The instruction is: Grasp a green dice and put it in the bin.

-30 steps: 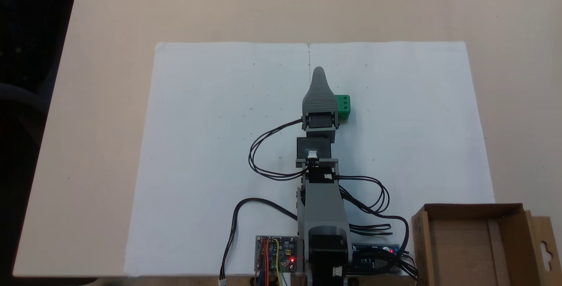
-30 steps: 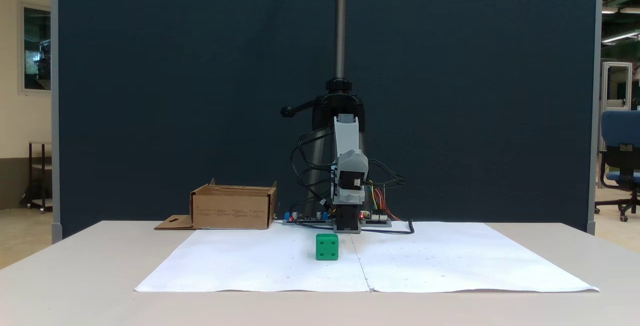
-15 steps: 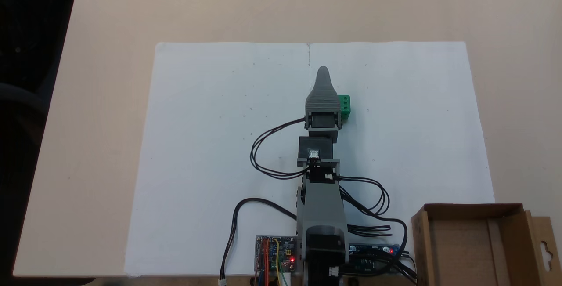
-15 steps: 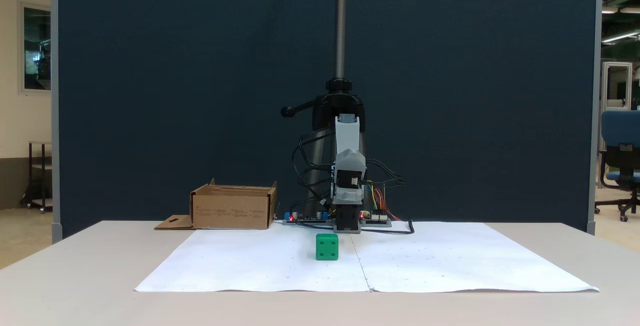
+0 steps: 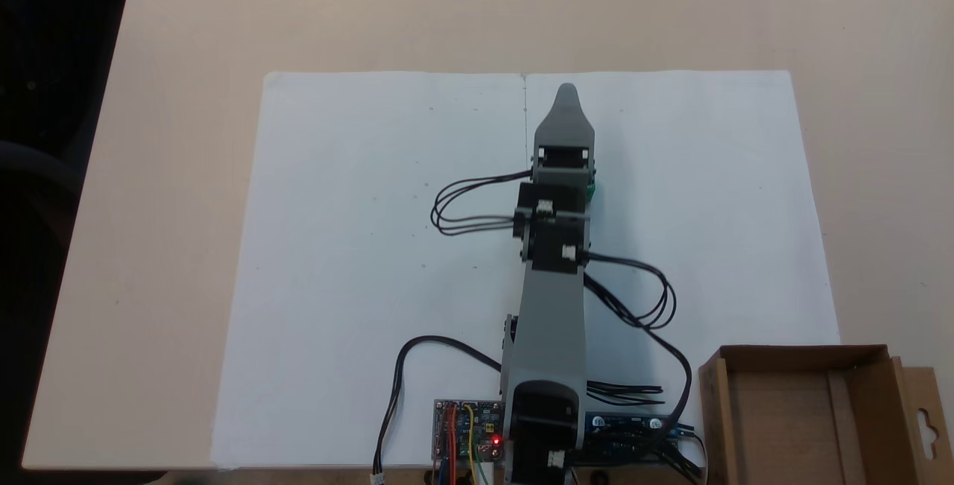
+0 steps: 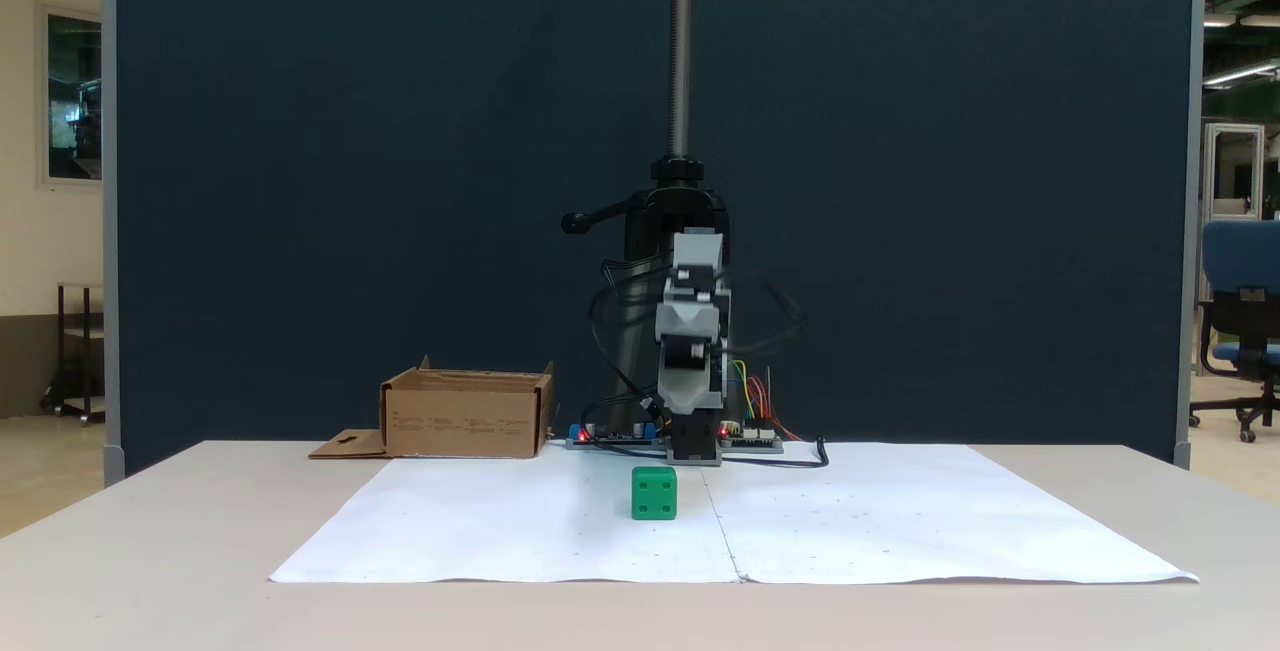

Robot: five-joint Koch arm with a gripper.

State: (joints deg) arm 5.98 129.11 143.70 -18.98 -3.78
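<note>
The green dice (image 6: 654, 492) sits on the white paper (image 5: 358, 246) on the surface, almost hidden under the arm from above. The fingers (image 5: 566, 94) hang above it, apart from it; their spread cannot be told. The bin (image 5: 801, 414) stands well apart.

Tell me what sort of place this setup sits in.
Probably a lab or workshop: bare circuit boards wired beside the arm on the table, a dark partition panel behind, and an office chair on open floor beyond.

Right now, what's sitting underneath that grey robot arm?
In a fixed view from above, the green dice peeks out as a sliver beside the arm; the rest is covered. Another fixed view shows the whole dice resting on white paper, untouched.
</note>
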